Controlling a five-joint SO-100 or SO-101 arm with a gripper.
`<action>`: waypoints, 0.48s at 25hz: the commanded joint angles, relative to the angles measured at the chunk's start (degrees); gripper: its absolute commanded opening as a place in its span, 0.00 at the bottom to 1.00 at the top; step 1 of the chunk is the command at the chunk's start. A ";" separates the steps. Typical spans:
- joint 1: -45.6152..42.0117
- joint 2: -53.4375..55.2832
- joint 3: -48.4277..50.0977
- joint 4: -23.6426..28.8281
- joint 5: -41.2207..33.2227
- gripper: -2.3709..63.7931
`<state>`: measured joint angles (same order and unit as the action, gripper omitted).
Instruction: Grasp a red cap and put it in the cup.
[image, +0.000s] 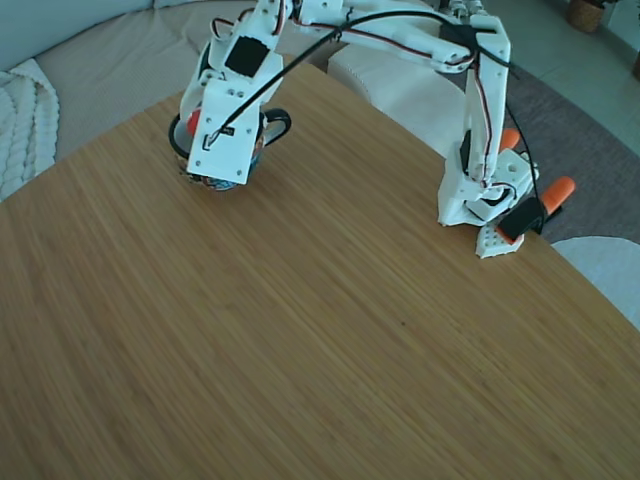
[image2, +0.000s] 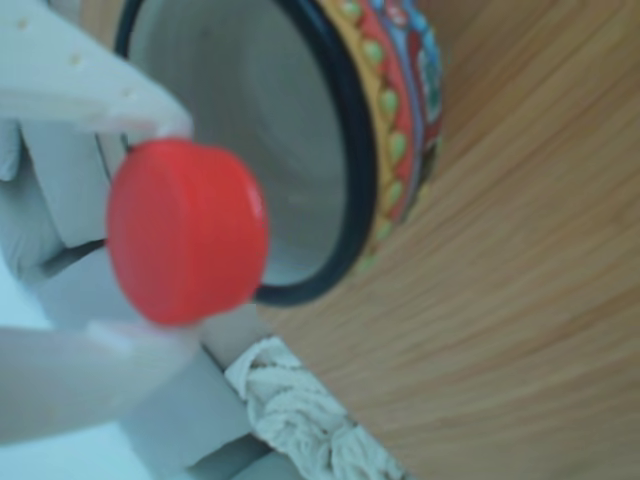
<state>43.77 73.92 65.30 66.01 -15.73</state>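
Red cap (image2: 186, 232) clamped in jaws, seemingly over cup (image2: 345, 150) mouth, bamboo-grain table (image: 300, 340), pale rug (image: 25, 110) beyond.

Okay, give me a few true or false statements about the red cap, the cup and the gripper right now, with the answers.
1. The red cap is pinched between the gripper's fingers. True.
2. The cap lies on the bottom of the cup. False: it is held over the mouth.
3. The cup stands on a wooden table. True.
4. The cup's rim is white. False: it is black.
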 joint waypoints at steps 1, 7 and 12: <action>-0.35 -0.53 -5.62 1.32 0.00 0.02; -0.88 -3.96 -10.02 4.83 0.00 0.02; -0.88 -5.54 -13.45 6.86 0.00 0.02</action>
<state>43.15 67.32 56.07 72.51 -15.56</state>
